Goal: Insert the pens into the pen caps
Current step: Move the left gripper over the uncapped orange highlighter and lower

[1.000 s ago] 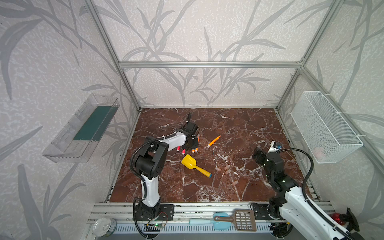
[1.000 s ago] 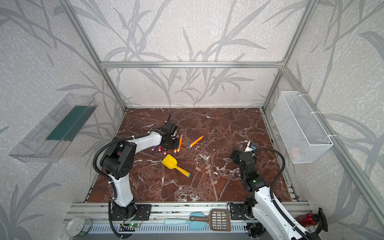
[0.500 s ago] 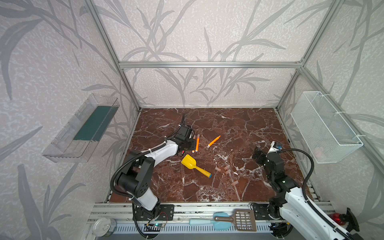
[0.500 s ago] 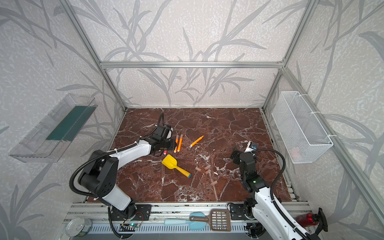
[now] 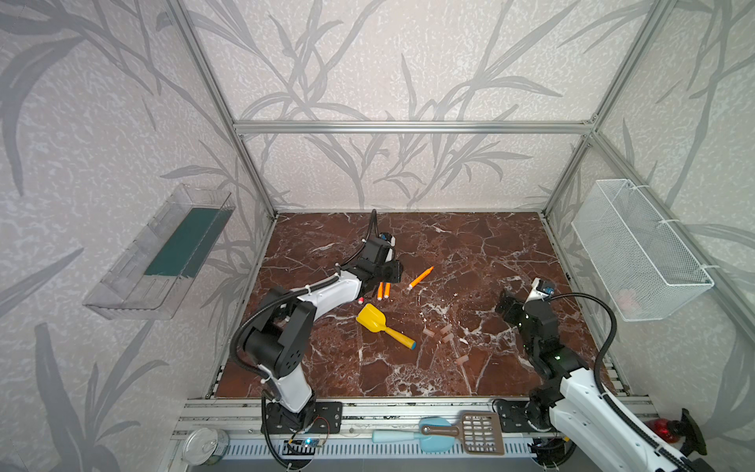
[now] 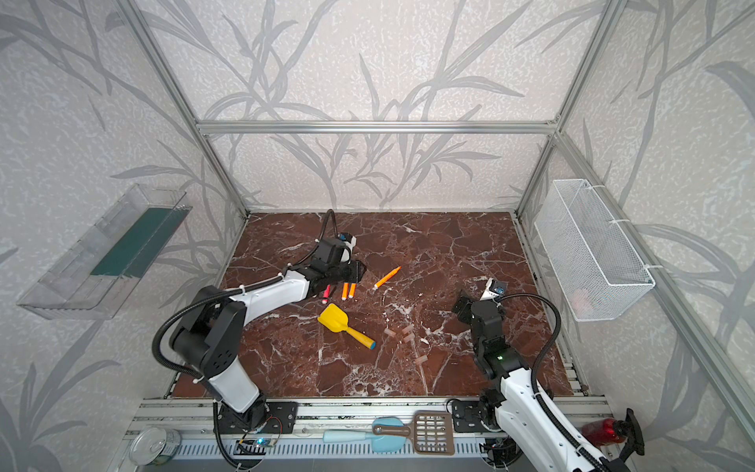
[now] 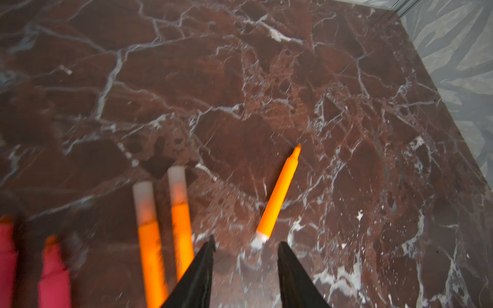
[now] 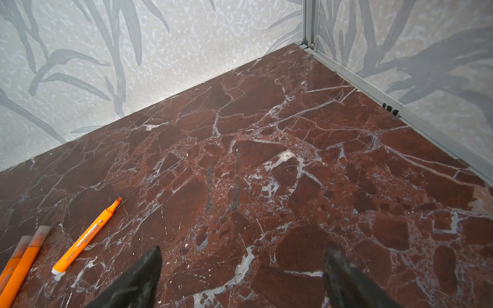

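My left gripper [image 7: 246,242] hangs low over the marble table [image 8: 266,133]. Its jaws are parted with nothing between them, just beside the white butt of the 1 lone orange pen [image 7: 278,194]. That pen lies uncapped, its tip pointing away from the gripper. I judge the gripper is lined up there to take this pen next.

Beside it lie 2 capped orange pens [image 7: 181,229], side by side, each tip inside a cloudy cap. They look set aside as finished. 2 pinkish-red pens [image 7: 53,269] lie further along, their tips bare.

4 loose pen caps [image 5: 445,329] sit well apart from the pens, beyond the yellow toy shovel [image 5: 369,318] and nearer my right arm. My right gripper [image 8: 242,252] hovers over bare marble with its jaws wide and empty, probably waiting to fetch a cap.

Compared with 1 second ago, the left jaws stand wider. The gripper has come off the capped pair, which now shows more fully in both top views. The right arm has not moved.
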Available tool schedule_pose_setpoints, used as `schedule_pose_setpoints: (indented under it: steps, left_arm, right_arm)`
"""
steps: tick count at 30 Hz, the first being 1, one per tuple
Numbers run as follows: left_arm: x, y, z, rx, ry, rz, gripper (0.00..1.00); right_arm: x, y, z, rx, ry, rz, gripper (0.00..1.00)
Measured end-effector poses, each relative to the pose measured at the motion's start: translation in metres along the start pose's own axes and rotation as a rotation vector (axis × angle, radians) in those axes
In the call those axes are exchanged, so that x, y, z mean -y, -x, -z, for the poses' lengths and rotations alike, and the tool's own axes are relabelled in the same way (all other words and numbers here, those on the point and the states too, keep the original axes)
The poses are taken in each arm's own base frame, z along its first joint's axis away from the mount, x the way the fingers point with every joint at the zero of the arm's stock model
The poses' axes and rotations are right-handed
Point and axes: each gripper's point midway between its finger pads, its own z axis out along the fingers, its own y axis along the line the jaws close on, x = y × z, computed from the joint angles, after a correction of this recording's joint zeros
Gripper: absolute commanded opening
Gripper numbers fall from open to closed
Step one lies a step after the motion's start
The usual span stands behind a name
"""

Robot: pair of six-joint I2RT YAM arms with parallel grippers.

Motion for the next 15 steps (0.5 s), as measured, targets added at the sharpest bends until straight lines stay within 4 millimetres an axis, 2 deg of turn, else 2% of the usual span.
schedule_pose_setpoints:
  steps: [3,9,11,15]
  left_arm:
    - [0.018,0.005,-0.025,-0.031,-0.019,-0.069,0.41]
    - [0.056,-0.022,-0.056,-0.149,-0.015,-0.228,0.41]
    - [0.059,-0.033,-0.062,-0.193,-0.004,-0.252,0.41]
    - [0.043,-0.044,-0.073,-0.261,0.052,-0.261,0.41]
  right_arm:
    - [0.0,-0.001,0.001,0.005,0.005,-0.002,0.92]
    - [0.001,-0.002,0.002,0.014,0.015,-0.008,0.92]
    - [0.0,-0.002,0.002,0.014,0.017,-0.008,0.92]
    - [0.0,-0.002,0.002,0.013,0.019,-0.008,0.92]
